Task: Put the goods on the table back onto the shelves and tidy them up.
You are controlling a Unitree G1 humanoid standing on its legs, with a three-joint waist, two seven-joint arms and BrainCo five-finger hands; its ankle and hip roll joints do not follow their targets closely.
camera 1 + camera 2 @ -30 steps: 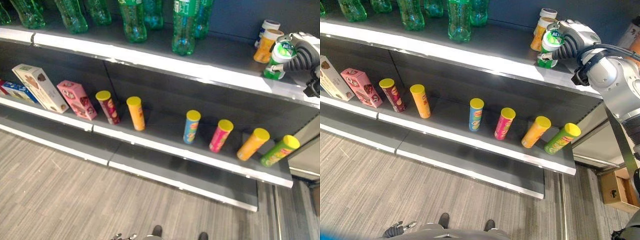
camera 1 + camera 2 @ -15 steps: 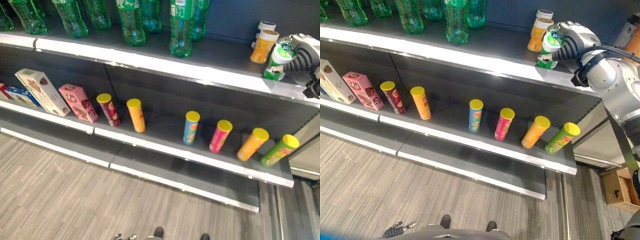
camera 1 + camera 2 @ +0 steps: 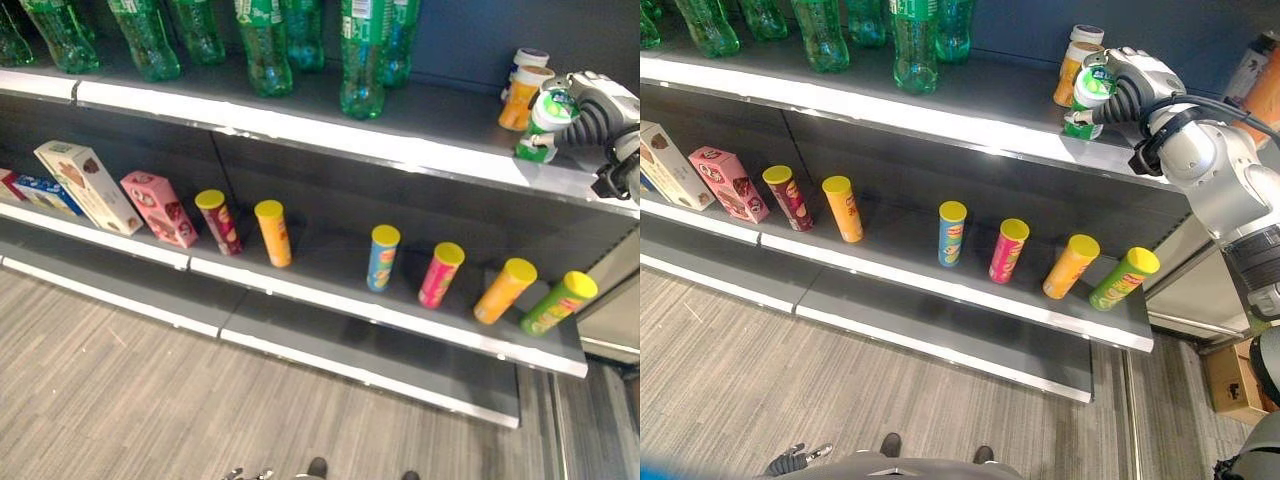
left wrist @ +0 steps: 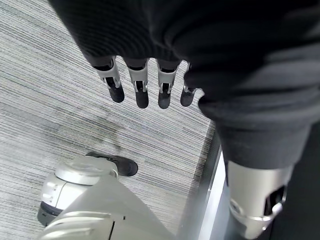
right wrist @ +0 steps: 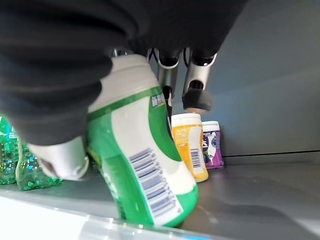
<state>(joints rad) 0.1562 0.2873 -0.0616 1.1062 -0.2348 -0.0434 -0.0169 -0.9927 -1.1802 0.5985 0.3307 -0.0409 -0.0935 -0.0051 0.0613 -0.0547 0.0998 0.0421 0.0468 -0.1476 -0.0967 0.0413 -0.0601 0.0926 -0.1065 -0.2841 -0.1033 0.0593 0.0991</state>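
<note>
A small green and white bottle stands tilted near the front edge of the top shelf, its lower edge on the shelf board. My right hand is shut on it from the right, fingers curled over its white cap. This bottle is just in front of an orange bottle and a white-capped purple one. My left hand hangs low over the floor with straight fingers, holding nothing.
Several green soda bottles stand along the top shelf to the left. The middle shelf carries several yellow-lidded chip cans and, far left, a pink box and a white box. Striped grey floor lies below.
The view has shifted slightly. My right hand still holds the green bottle at the same spot on the top shelf, and the bottle leans a little more.
</note>
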